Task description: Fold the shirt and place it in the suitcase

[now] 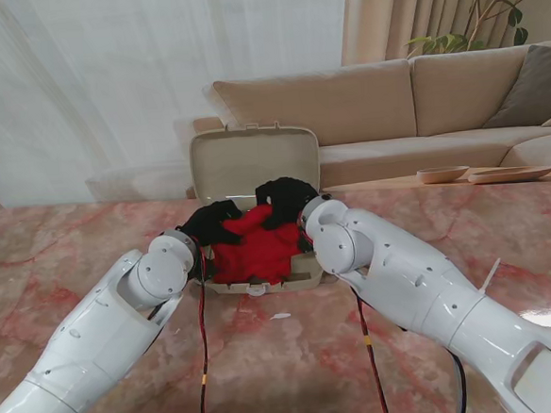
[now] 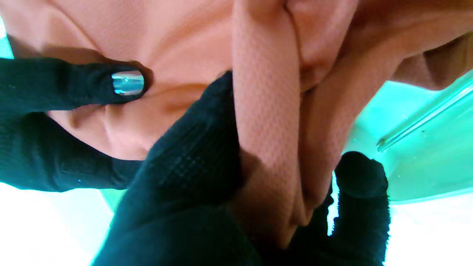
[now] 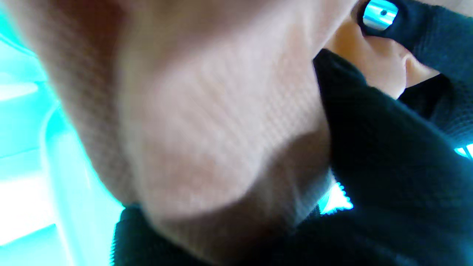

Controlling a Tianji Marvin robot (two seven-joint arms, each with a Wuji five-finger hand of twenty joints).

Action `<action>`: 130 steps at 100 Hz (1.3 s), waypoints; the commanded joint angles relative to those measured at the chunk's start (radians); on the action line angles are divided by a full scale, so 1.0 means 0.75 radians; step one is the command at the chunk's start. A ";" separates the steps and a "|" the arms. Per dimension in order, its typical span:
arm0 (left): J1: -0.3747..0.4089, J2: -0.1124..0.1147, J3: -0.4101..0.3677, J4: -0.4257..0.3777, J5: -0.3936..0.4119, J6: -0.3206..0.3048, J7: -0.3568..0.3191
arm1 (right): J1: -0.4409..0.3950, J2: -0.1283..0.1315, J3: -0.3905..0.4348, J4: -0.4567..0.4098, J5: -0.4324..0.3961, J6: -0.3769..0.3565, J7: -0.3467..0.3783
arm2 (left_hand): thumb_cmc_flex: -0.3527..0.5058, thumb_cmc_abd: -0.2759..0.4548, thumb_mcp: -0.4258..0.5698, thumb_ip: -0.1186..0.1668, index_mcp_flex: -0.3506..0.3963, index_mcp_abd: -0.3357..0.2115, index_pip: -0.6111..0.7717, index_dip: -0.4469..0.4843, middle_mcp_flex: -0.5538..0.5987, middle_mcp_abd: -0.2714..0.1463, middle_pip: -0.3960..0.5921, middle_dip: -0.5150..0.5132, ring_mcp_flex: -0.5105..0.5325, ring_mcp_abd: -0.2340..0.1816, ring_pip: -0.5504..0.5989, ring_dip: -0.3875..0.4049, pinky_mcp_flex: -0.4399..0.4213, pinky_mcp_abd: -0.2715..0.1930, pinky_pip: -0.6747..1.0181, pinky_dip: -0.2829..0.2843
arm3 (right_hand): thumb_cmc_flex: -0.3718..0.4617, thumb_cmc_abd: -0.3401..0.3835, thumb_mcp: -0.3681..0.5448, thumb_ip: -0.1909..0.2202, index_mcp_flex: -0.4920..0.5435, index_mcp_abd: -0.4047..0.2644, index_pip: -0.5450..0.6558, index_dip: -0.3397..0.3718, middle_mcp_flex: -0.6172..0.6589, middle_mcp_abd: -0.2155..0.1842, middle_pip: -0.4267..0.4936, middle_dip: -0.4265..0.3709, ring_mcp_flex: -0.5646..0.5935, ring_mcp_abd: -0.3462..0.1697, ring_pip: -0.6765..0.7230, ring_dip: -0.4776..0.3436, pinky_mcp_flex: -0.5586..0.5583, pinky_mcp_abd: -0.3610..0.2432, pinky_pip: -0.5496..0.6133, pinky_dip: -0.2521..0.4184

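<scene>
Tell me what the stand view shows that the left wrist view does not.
Only the stand view shows the whole open suitcase with its raised lid, the right hand, both arms and the table. Only the left wrist view shows fabric bunched between the left hand fingers. Both show the shirt with the left hand on it.

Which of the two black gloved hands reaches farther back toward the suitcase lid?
The right hand. It sits on the far part of the red shirt, just in front of the raised lid of the suitcase, while the left hand rests nearer to me.
</scene>
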 commanded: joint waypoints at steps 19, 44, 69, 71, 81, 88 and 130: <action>0.003 0.011 -0.008 0.002 0.026 0.009 -0.028 | 0.005 0.000 -0.007 0.014 0.006 0.002 0.040 | 0.009 0.168 -0.004 0.075 0.012 0.109 -0.370 -0.352 -0.188 0.087 -0.118 -0.330 -0.216 0.081 -0.252 -0.218 -0.202 0.052 -0.218 -0.170 | 0.025 0.010 0.066 -0.020 -0.038 0.040 -0.151 -0.178 -0.081 0.040 -0.128 -0.134 -0.114 0.072 -0.214 -0.086 -0.104 0.016 -0.074 0.013; 0.001 0.018 -0.011 -0.003 0.061 0.013 -0.031 | -0.003 0.008 -0.007 0.004 0.008 0.024 0.065 | -0.080 0.271 0.041 0.131 0.003 0.182 -0.620 -0.465 -0.372 0.135 -0.119 -0.710 -0.380 0.101 -0.412 -0.387 -0.339 0.054 -0.355 -0.282 | -0.129 0.062 0.086 0.018 0.026 0.138 -0.526 -0.109 -0.185 0.079 -0.214 -0.311 -0.231 0.098 -0.365 -0.133 -0.202 0.034 -0.159 0.057; -0.003 0.037 -0.012 -0.010 0.131 -0.007 -0.053 | -0.025 0.023 0.015 -0.031 -0.015 0.058 0.080 | -0.121 0.274 -0.014 0.128 -0.055 0.209 -0.768 -0.538 -0.484 0.168 -0.218 -0.794 -0.530 0.117 -0.555 -0.536 -0.443 0.042 -0.475 -0.368 | -0.234 0.090 0.069 0.074 0.044 0.194 -0.768 -0.044 -0.264 0.107 -0.279 -0.350 -0.318 0.112 -0.441 -0.158 -0.282 0.051 -0.223 0.064; -0.003 0.037 -0.013 -0.010 0.130 -0.009 -0.054 | -0.026 0.025 0.016 -0.034 -0.019 0.060 0.083 | -0.121 0.272 -0.017 0.128 -0.060 0.214 -0.777 -0.542 -0.494 0.171 -0.223 -0.798 -0.540 0.122 -0.562 -0.541 -0.452 0.039 -0.484 -0.373 | -0.239 0.089 0.068 0.074 0.044 0.193 -0.772 -0.043 -0.264 0.107 -0.280 -0.351 -0.318 0.112 -0.441 -0.158 -0.282 0.051 -0.223 0.064; -0.004 0.038 -0.014 -0.010 0.133 -0.012 -0.056 | -0.033 0.031 0.022 -0.045 -0.029 0.066 0.091 | -0.132 0.273 -0.032 0.125 -0.065 0.220 -0.803 -0.554 -0.520 0.179 -0.239 -0.812 -0.578 0.128 -0.589 -0.570 -0.474 0.031 -0.512 -0.397 | -0.241 0.088 0.068 0.074 0.050 0.193 -0.785 -0.038 -0.264 0.108 -0.283 -0.353 -0.320 0.114 -0.441 -0.158 -0.282 0.051 -0.224 0.066; -0.004 0.038 -0.016 -0.011 0.134 -0.013 -0.056 | -0.038 0.033 0.026 -0.050 -0.032 0.071 0.094 | -0.130 0.271 -0.035 0.125 -0.069 0.221 -0.813 -0.558 -0.525 0.181 -0.245 -0.816 -0.587 0.131 -0.597 -0.580 -0.479 0.030 -0.520 -0.404 | -0.240 0.087 0.068 0.074 0.052 0.196 -0.795 -0.034 -0.266 0.110 -0.286 -0.355 -0.323 0.113 -0.443 -0.158 -0.285 0.052 -0.227 0.067; 0.007 0.061 -0.041 -0.051 0.224 -0.029 -0.075 | -0.066 0.039 0.048 -0.075 -0.072 0.124 0.071 | -0.136 0.275 -0.063 0.124 -0.074 0.208 -0.851 -0.568 -0.565 0.186 -0.277 -0.840 -0.648 0.134 -0.639 -0.623 -0.522 0.021 -0.551 -0.432 | -0.276 0.086 0.044 0.070 0.025 0.225 -0.867 -0.032 -0.323 0.128 -0.323 -0.371 -0.396 0.124 -0.483 -0.169 -0.345 0.062 -0.269 0.066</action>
